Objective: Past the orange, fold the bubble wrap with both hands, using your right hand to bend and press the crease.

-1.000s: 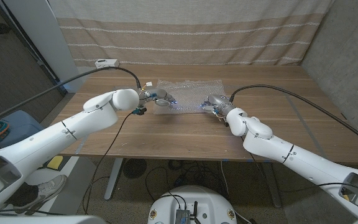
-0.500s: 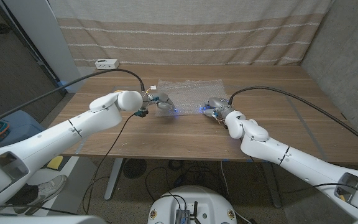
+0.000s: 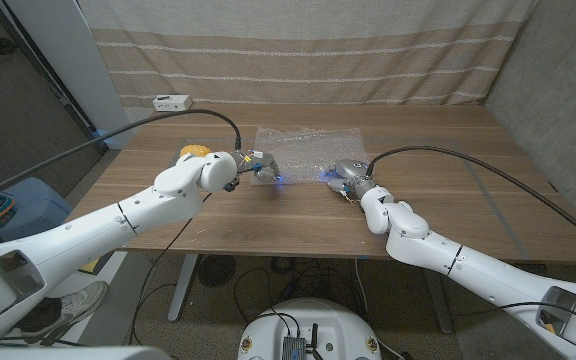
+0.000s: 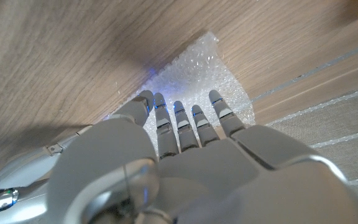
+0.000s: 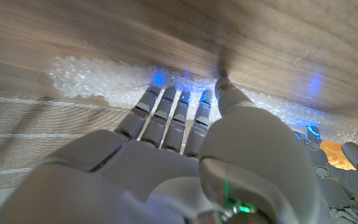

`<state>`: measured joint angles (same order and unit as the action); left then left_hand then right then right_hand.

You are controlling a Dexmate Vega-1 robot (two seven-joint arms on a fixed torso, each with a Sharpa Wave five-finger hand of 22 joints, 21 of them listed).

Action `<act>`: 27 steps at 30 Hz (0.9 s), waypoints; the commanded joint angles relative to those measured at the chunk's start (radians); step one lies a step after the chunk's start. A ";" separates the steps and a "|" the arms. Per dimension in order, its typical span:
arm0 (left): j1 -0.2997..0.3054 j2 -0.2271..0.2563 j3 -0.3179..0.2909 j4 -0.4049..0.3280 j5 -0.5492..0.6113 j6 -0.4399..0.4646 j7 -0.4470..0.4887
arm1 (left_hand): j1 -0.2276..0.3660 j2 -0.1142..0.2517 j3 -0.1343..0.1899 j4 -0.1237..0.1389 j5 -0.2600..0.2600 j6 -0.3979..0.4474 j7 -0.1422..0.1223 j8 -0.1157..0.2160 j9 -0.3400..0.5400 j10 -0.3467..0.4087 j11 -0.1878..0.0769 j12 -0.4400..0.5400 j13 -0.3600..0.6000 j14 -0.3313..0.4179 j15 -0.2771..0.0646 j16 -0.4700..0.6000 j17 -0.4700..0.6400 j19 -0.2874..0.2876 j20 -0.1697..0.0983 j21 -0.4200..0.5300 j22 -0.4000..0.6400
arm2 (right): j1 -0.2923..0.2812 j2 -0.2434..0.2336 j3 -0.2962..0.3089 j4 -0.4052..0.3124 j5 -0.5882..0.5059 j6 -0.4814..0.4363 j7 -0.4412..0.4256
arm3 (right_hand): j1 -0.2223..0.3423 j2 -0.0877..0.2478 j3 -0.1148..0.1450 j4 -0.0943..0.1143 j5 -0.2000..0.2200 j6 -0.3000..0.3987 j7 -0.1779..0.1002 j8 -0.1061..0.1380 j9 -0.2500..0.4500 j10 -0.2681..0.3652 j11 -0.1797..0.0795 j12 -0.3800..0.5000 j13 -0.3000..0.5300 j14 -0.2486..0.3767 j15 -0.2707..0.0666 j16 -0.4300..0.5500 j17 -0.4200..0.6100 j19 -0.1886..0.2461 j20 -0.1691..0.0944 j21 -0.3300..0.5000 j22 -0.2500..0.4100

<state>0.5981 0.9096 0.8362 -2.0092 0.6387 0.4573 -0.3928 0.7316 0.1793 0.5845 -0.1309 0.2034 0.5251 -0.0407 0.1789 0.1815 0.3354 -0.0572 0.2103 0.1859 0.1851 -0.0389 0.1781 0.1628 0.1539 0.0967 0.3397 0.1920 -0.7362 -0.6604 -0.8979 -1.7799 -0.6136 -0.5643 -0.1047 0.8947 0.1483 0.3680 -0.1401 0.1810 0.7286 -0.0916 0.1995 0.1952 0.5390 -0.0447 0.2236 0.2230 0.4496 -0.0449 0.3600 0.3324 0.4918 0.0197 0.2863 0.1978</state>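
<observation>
The bubble wrap (image 3: 306,152) lies spread on the wooden surface (image 3: 448,190), toward twelve o'clock of centre. The left hand (image 3: 259,165) reaches its nine o'clock edge, fingers (image 4: 178,121) extended side by side over the sheet; whether they grip it I cannot tell. The right hand (image 3: 346,173) sits at the sheet's five o'clock corner, fingers (image 5: 169,112) straight on the wrap, grip likewise unclear. An orange (image 3: 193,152) sits at nine o'clock of the left hand.
</observation>
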 commanded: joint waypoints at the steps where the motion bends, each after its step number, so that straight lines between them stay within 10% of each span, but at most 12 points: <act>1: 0.131 0.003 -0.139 -0.049 0.016 -0.029 0.165 | 0.001 -0.008 -0.014 -0.003 -0.001 -0.045 -0.005 -0.010 0.004 -0.002 0.006 -0.004 0.004 0.028 0.007 0.010 0.005 0.000 0.021 0.000 0.004 | -0.063 -0.016 0.090 -0.025 0.072 0.117 -0.124 | -0.025 -0.001 -0.005 0.019 -0.004 -0.003 0.011 -0.001 0.001 -0.002 0.011 -0.005 0.002 0.008 -0.082 0.001 0.001 0.004 0.006 0.005 0.002; 15: 0.162 -0.028 -0.231 -0.024 -0.143 -0.093 0.246 | -0.035 -0.022 -0.041 0.004 0.000 -0.122 -0.021 -0.013 0.005 -0.011 0.026 -0.006 0.009 0.059 0.021 0.012 0.010 -0.001 0.047 -0.001 0.007 | -0.121 -0.026 0.189 -0.088 0.121 0.215 -0.234 | -0.123 -0.037 -0.034 0.040 -0.005 -0.173 -0.012 -0.030 0.001 -0.114 0.011 -0.037 0.001 -0.057 -0.061 -0.053 -0.015 -0.040 0.030 -0.010 0.000; 27: 0.084 -0.063 -0.220 0.123 -0.293 -0.179 0.182 | -0.207 -0.072 -0.129 0.058 -0.013 -0.292 -0.023 -0.006 0.002 -0.143 0.036 -0.022 0.013 -0.043 0.041 -0.001 0.018 -0.058 0.051 -0.029 0.010 | -0.091 -0.109 0.162 -0.192 0.064 0.019 0.010 | -0.113 -0.052 -0.008 0.001 0.000 -0.322 -0.015 -0.029 0.001 -0.248 0.011 -0.046 0.000 -0.180 -0.039 -0.124 -0.033 -0.118 0.054 -0.044 -0.004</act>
<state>0.7322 0.8779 0.6256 -2.0098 0.4732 0.3721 -0.1953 0.5426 0.1123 0.4647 -0.0782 0.1918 0.2404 -0.0646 0.1687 0.1813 0.2004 -0.0196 0.1918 0.1933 0.1519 0.0113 0.1806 0.1797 0.1037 0.1463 0.3135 0.1980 -0.8409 -0.7156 -0.7291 -1.8999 -0.5080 -0.4261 -0.2443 0.7817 0.1081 0.3592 -0.1341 0.1773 0.4261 -0.1043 0.1734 0.1952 0.3092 -0.0339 0.1807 0.2232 0.2844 -0.0411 0.2429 0.2973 0.3877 0.0727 0.2474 0.1951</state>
